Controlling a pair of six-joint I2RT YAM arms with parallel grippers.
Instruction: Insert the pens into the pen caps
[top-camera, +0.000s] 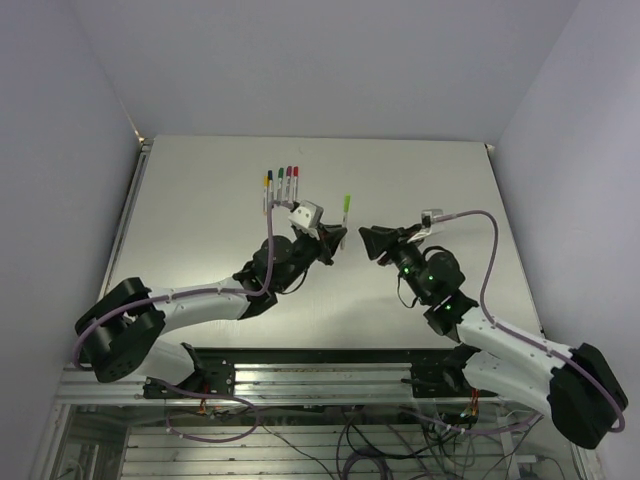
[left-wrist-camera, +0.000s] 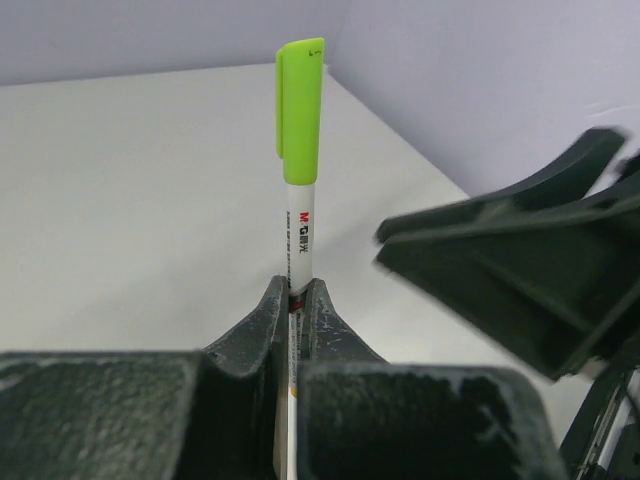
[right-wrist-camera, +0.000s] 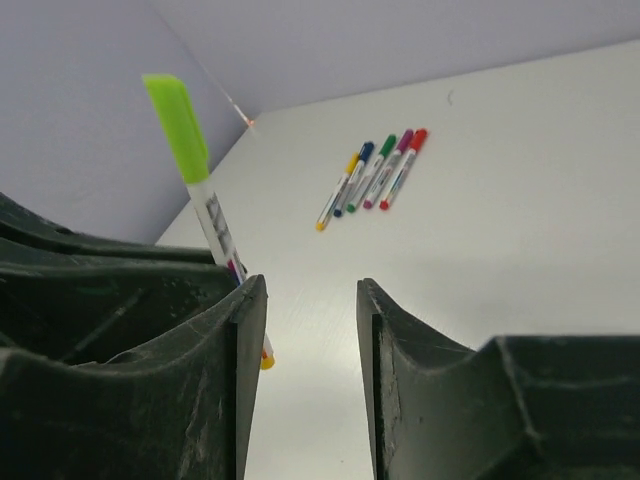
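Closest to me, my left pincer (left-wrist-camera: 296, 297) is clamped narrow on the lower barrel of a white pen (left-wrist-camera: 299, 235), holding it upright over the counter (right-wrist-camera: 520, 180). The pen's bottom end is clear of the surface. On top of that pen sits a lime-green cap (left-wrist-camera: 300, 105), in line with the barrel and with no gap at the join that I can make out, so I judge this one capped or very nearly so. Just to the right of the pen, my right pincer (right-wrist-camera: 310, 300) stands wide and holds nothing, its jaws apart from both barrel and cap. To finish the step well I would not trust the look of the join alone. I'd bring the right pincer onto the cap, close lightly, and press straight down along the barrel with the left gripping firmly. Any sideways push would tilt so thin a pen in that narrow hold. I'd let go of the cap first. Well beyond the pen and to its left, a row of five pens (right-wrist-camera: 372, 180) lies side by side on the counter, with ends in yellow, dark blue, green, magenta and red, all seemingly capped. The held pen belongs down beside them.
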